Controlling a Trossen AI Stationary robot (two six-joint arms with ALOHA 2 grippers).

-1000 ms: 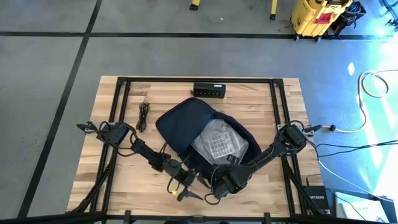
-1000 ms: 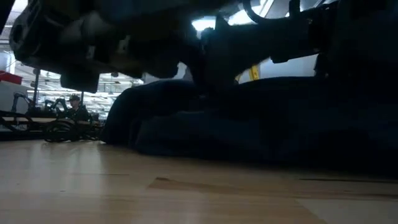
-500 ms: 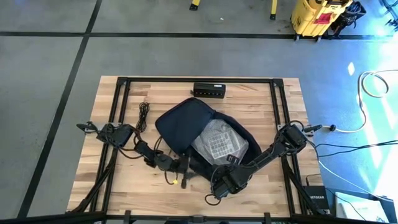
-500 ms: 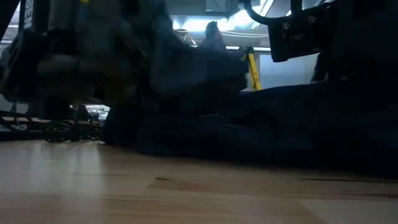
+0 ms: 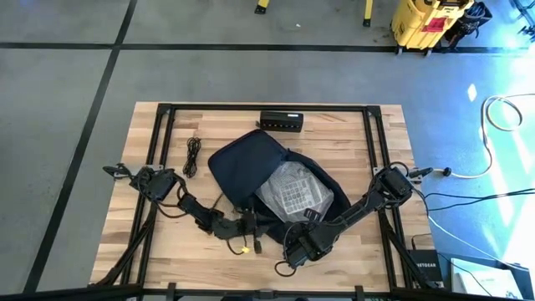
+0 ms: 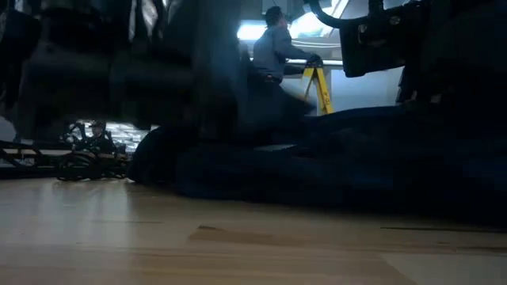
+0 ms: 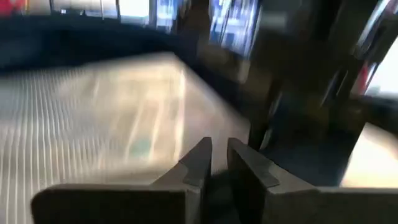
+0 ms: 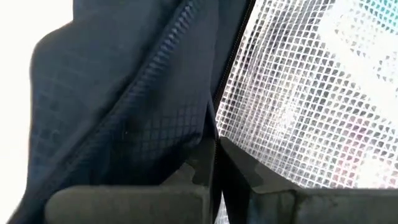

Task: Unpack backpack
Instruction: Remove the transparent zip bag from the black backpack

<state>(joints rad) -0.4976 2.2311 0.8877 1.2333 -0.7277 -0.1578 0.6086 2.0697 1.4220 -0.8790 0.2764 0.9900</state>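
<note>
Jaws of the right gripper (image 5: 294,249) pinch the backpack's (image 5: 251,163) near rim; the left gripper (image 5: 255,227), fingers nearly together, grips that rim too.

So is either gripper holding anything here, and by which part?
The right gripper pinches the backpack by its opening's edge; the left gripper, nearly closed, holds that edge too.

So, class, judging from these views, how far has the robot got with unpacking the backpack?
Done: the backpack lies unzipped, flap thrown back, a clear mesh pouch showing inside. In hand: the right gripper is shut on the backpack's edge beside the pouch; the left gripper sits at the near edge, fingers nearly closed on it. Left: the pouch is not out yet.
</note>
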